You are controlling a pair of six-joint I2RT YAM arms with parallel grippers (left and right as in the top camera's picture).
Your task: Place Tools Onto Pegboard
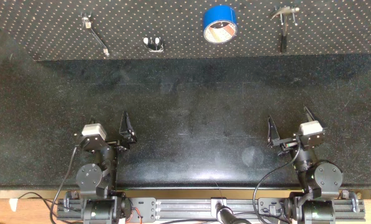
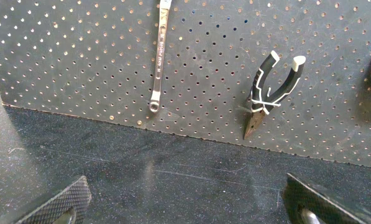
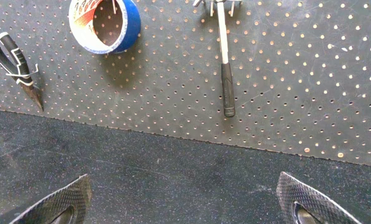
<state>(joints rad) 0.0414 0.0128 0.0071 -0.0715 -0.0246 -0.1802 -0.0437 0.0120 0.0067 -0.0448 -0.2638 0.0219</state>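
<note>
Pegboard: one wrench, one pliers, one tape, one hammer | left claw, right claw: apart

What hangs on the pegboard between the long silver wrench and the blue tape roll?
The black-and-white-handled pliers, as the top view shows.

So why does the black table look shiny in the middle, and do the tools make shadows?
Top view: the light leaves a pale sheen on the table mat. Right wrist view: the tape roll casts a soft shadow just below itself on the pegboard. Left wrist view: the pliers throw a faint shadow too.
</note>
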